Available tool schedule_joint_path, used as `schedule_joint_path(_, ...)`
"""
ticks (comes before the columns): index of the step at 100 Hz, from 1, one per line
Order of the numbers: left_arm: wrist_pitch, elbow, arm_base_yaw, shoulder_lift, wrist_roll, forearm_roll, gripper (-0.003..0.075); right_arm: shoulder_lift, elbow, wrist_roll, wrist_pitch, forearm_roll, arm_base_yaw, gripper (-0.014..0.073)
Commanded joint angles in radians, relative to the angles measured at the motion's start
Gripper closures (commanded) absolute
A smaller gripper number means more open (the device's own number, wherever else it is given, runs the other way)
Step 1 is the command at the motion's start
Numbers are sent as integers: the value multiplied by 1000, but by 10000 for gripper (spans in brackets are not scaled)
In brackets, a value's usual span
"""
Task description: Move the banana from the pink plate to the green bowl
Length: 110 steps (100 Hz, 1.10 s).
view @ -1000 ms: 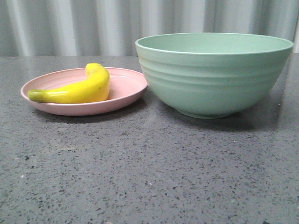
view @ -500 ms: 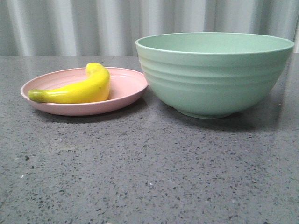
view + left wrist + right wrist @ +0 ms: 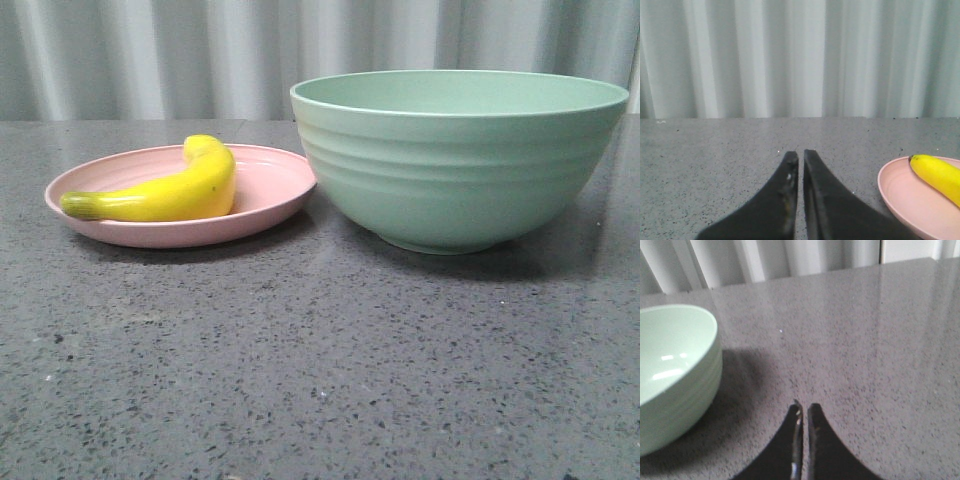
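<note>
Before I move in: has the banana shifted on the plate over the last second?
No. The banana lies in the same spot on the pink plate, left of the green bowl.

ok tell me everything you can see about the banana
The banana is small, curved and bright yellow, with a smooth, slightly glossy, plastic-looking skin. Its greenish stem end points toward the left of the front view; the other end curls back toward the far side. It lies on its side inside the pink plate, resting on the plate's surface, left of the green bowl and apart from it. Nothing else touches it: neither gripper is on it. The left wrist view shows only one end.
</note>
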Motion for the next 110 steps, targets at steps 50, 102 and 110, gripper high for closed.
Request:
schedule_joint_path(50, -12, -112, -11, 93, 1, -21, 303, 18, -33, -5, -94, 15, 4, 656)
schedule_joint_path(102, 272, -462, -413, 505, 5, -7, 303, 18, -30, -5, -94, 15, 4, 656)
schedule_joint_path(110, 281, -504, -468, 594, 5, -7, 302, 18, -14, -5, -112, 15, 4, 656)
